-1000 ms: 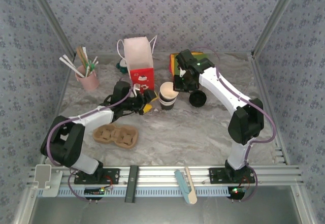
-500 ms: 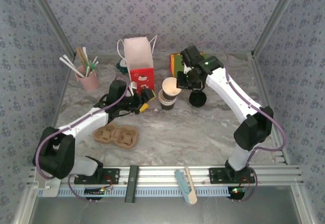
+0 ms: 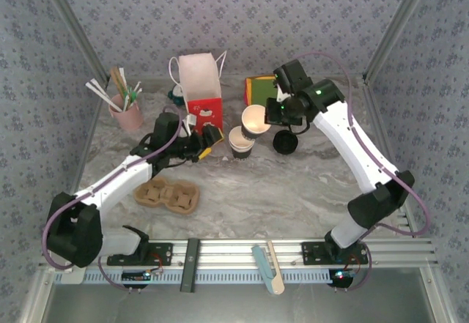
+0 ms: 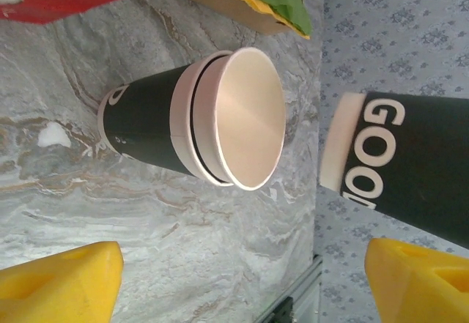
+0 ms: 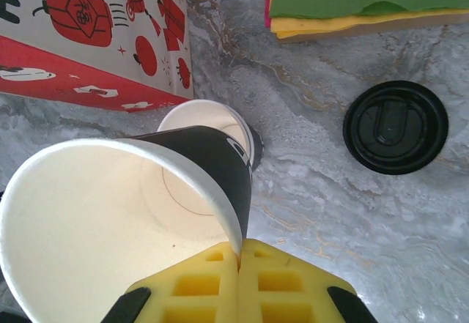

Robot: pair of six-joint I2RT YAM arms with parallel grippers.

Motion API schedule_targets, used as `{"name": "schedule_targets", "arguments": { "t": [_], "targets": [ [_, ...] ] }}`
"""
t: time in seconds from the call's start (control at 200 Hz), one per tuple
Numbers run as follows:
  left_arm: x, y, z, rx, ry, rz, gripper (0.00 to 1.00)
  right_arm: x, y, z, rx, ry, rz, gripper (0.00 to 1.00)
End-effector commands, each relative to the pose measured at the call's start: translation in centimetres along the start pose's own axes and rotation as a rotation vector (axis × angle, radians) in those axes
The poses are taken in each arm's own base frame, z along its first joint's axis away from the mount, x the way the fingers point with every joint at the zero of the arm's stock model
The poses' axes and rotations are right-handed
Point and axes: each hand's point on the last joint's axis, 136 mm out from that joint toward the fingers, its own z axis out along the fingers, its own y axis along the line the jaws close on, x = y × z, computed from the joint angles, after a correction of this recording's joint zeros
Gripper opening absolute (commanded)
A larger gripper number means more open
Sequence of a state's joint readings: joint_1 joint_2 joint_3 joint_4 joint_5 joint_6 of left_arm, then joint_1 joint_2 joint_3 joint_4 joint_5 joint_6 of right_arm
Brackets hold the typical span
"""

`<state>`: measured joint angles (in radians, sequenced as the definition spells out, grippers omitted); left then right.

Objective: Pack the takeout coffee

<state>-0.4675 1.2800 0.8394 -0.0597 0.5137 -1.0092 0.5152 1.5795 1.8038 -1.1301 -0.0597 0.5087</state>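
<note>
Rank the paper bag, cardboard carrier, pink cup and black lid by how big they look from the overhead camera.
1. Paper bag
2. Cardboard carrier
3. Pink cup, straws aside
4. Black lid, only a little smaller than the cup

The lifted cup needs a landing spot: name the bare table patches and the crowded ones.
Bare marble stretches between the brown cardboard cup carrier and the right arm's base. Crowded: the back, around the red-and-white paper bag, standing dark paper cup and round black plastic lid.

Left claw (image 3: 207,145) wide, right claw (image 5: 239,275) pinched.
</note>
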Motion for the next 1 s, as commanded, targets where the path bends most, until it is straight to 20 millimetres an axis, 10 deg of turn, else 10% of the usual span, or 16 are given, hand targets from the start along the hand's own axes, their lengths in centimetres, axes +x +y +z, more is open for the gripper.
{"name": "schedule_targets", "arguments": {
  "t": [0.0, 0.315, 0.994],
  "targets": [
    [-0.7, -2.3, -1.9, -0.007, -0.043, 0.098, 0.86, 2.0, -2.0, -1.4, 0.053, 0.024, 0.016, 0.03],
    [-1.4, -3.3, -4.1, -0.054, -0.104, 0.158, 0.89, 7.6, -5.2, 1.8, 0.111, 0.094, 0.056, 0.03],
    [-1.0, -2.2, -6.4, -0.130, -0.136, 0.148, 0.92, 14.6, -4.5, 9.9, 0.120, 0.206, 0.035, 0.03]
  ]
}}
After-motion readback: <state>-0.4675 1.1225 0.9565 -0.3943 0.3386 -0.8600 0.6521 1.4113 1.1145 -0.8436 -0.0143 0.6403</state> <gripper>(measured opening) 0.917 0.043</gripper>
